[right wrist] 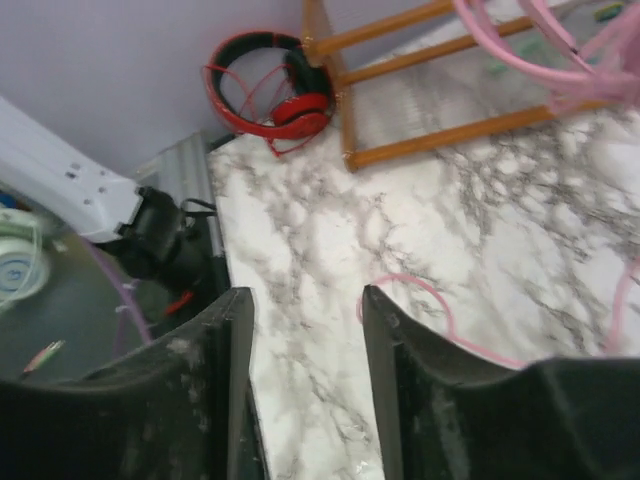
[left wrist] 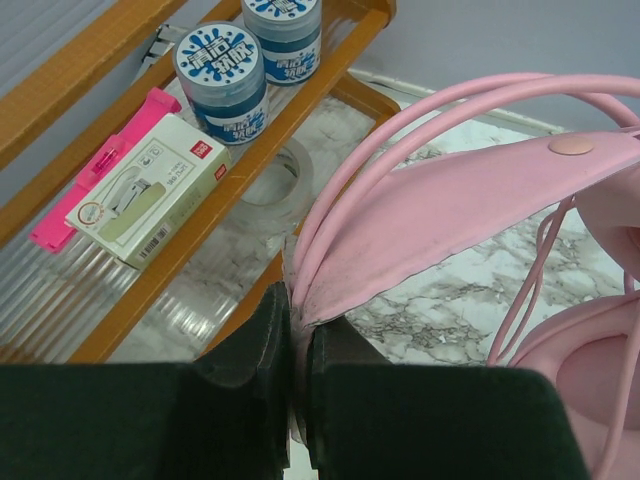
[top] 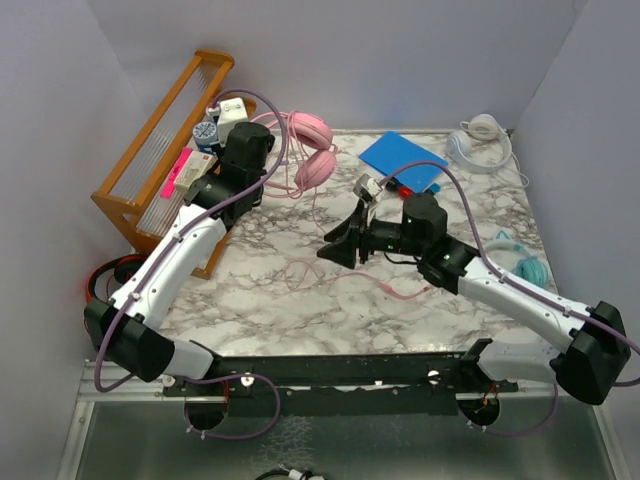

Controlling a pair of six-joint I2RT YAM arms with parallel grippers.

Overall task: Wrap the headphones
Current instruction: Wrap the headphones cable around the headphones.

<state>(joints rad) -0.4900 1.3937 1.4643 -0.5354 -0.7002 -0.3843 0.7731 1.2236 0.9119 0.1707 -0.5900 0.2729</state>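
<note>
- A marble table sits inside plain grey walls, with a wooden rack at its far left.
- The pink headphones are beside the rack. The left gripper is clamped on their headband, and their cable trails mid-table.
- The right gripper hovers over bare marble, jaws apart, holding nothing.
- The white headphones are far right; the teal pair is partly hidden by the right arm.
- Only the right wrist view shows the red headphones clearly, and only the left wrist view shows the rack's jars clearly.

A table with a white and grey marble top stands between plain pale walls on the left, back and right. An orange wooden rack sits at its far left corner. A grey metal strip runs along the near edge.
</note>
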